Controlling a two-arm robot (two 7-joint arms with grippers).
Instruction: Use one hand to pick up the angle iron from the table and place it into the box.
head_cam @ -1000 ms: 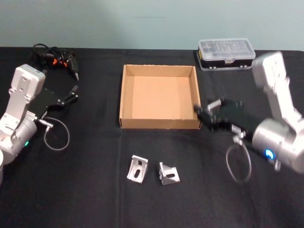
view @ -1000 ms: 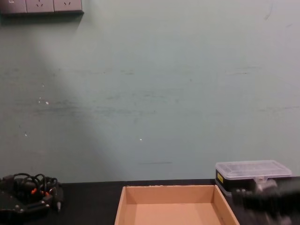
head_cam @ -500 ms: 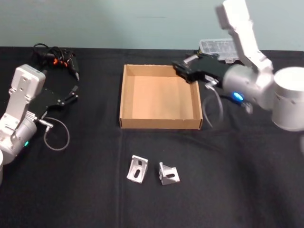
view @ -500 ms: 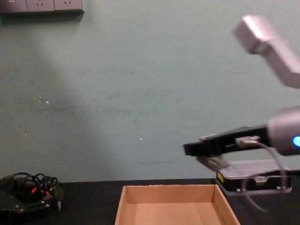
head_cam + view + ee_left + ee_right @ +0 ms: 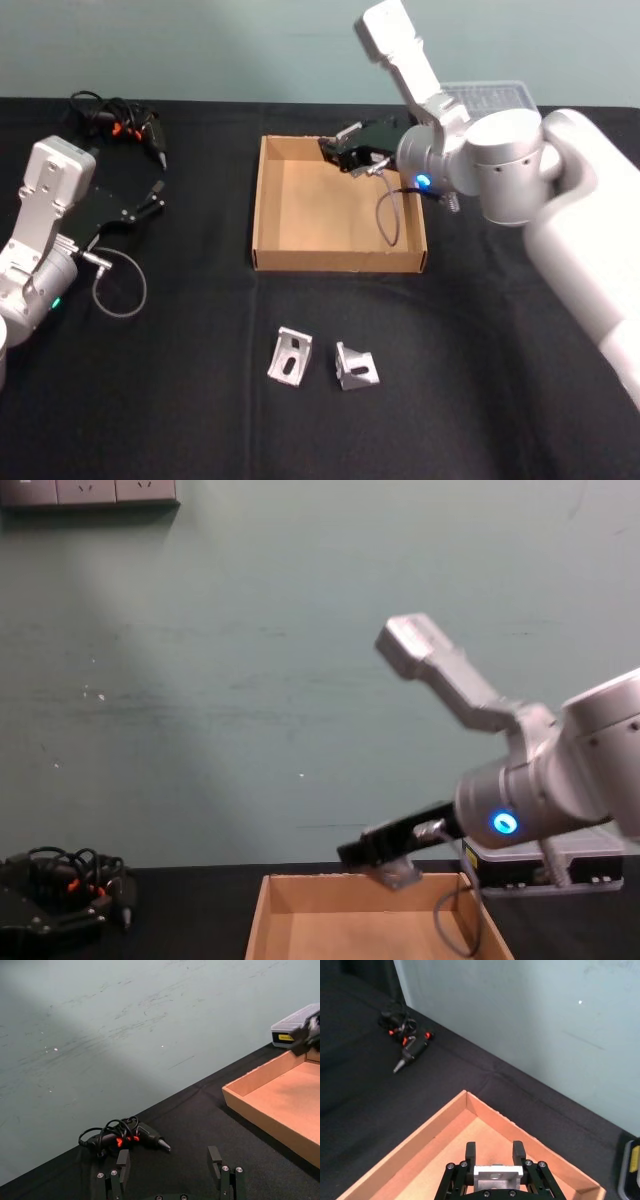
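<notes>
My right gripper point(image 5: 343, 155) hangs over the far part of the tan box point(image 5: 335, 262), shut on a silver angle iron point(image 5: 494, 1176). In the chest view the gripper point(image 5: 357, 851) reaches left above the box's point(image 5: 360, 887) back wall, with the angle iron point(image 5: 402, 874) hanging below its fingers. Two more angle irons point(image 5: 289, 356) point(image 5: 355, 366) lie on the black table point(image 5: 480, 380) in front of the box. My left gripper point(image 5: 150, 200) is parked at the table's left, open point(image 5: 169, 1165) with nothing between its fingers.
A black case with a clear lid point(image 5: 490, 97) stands behind the box at the right. A tool with tangled cables point(image 5: 120, 122) lies at the far left corner, just beyond the left gripper. Cable loops hang from both wrists.
The right arm has swung left from the right of the box, bringing the angle iron over the box's far part. The left arm has not moved.
</notes>
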